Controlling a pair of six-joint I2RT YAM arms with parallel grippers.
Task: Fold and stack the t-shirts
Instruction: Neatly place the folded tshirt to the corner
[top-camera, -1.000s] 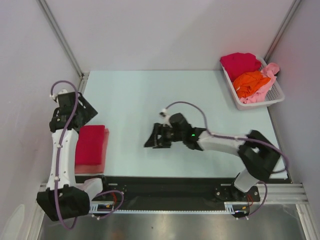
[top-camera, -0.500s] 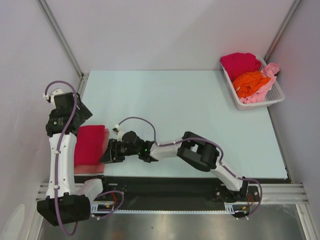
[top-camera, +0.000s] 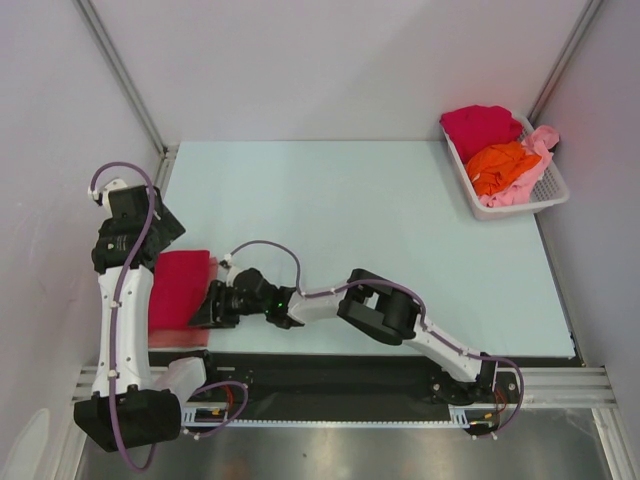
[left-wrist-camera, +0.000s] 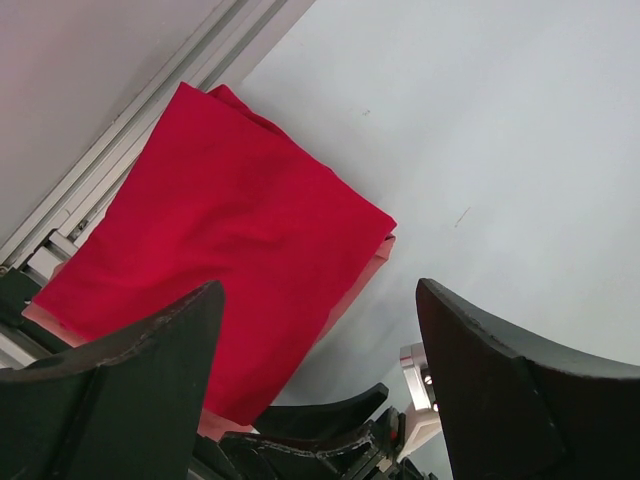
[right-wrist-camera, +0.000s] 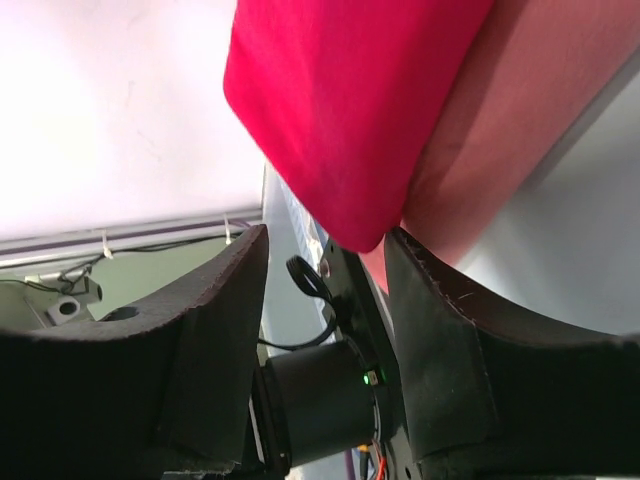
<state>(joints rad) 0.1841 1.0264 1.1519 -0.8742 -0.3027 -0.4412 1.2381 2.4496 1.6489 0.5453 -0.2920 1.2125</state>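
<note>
Nearest, at the left front of the pale counter (top-camera: 350, 220), a neatly folded crimson red cloth t-shirt (top-camera: 180, 285) lies on a folded dusty salmon pink cloth t-shirt (top-camera: 183, 336), whose edge shows beneath it; the right end effector (right-wrist-camera: 327, 236) reaches low across the counter to the right edge of this stack, its jaws partly apart with the red corner between them; whether they pinch the cloth I cannot tell; the left end effector (left-wrist-camera: 318, 290) hovers above the stack, released, its jaws wide with nothing between them; well apart, in the far right corner, a white slotted plastic basket (top-camera: 553, 192) holds a crumpled crimson red t-shirt (top-camera: 480, 125), a bunched orange t-shirt (top-camera: 500, 163) and a light pink t-shirt (top-camera: 538, 145) that drapes over the rim.
</note>
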